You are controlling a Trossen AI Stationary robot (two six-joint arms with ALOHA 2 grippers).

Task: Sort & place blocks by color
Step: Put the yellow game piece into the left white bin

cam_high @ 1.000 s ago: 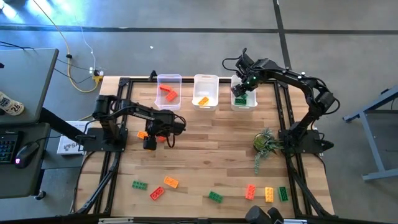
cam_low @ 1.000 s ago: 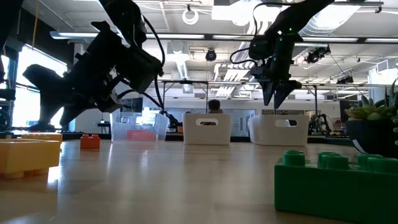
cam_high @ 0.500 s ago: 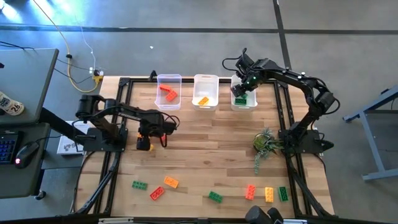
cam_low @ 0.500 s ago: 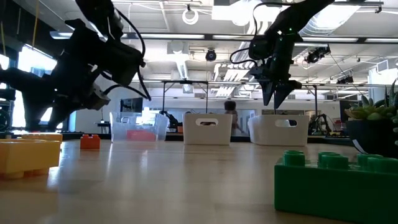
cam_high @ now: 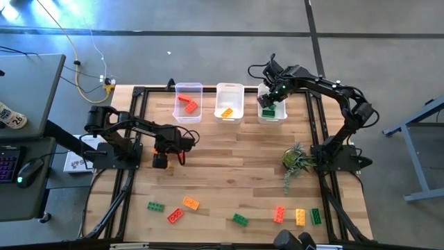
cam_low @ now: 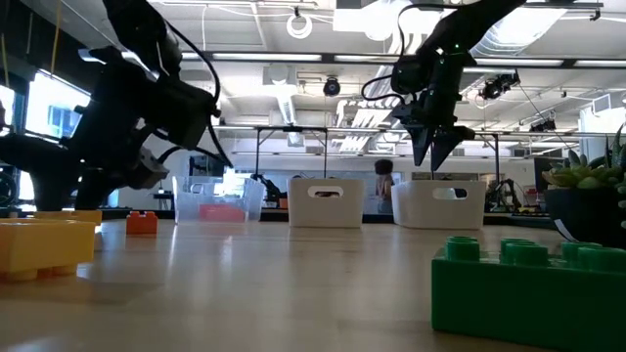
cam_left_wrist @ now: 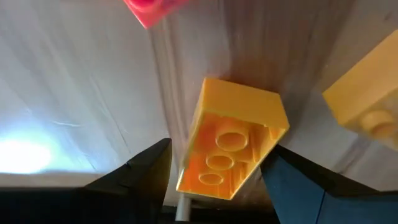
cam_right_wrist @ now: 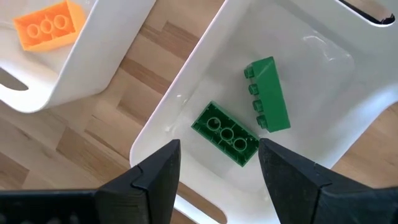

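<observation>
- One clear bin and two white bins stand in a row at the far edge of the wooden table (cam_high: 229, 153): the left bin (cam_high: 188, 101) holds two red blocks (cam_high: 187, 104), the middle bin (cam_high: 229, 102) an orange block (cam_high: 226, 112), and the right bin (cam_high: 272, 104) two green blocks (cam_right_wrist: 225, 133).
- The right gripper (cam_high: 268, 101) hangs above the right bin; the right wrist view shows its two dark fingers (cam_right_wrist: 155, 171) spread apart with nothing between them, one green block lying studs down and the other (cam_right_wrist: 268, 93) on its side in the bin below.
- The left gripper (cam_high: 161, 157) sits low over the left side of the table, near the left frame rail; the left wrist view shows its fingers (cam_left_wrist: 146, 165) on either side of a yellow-orange block (cam_left_wrist: 233, 146), hollow underside toward the camera, and the block is not clamped between them.
- Near the front edge lie loose blocks: a green one (cam_high: 155, 206), a red one (cam_high: 175, 215), an orange one (cam_high: 191, 203), another green one (cam_high: 240, 219), then a red-orange (cam_high: 279, 214), a yellow (cam_high: 300, 217) and a green (cam_high: 316, 216) side by side.
- A small green plant sprig (cam_high: 296, 160) rests near the right arm's base.
</observation>
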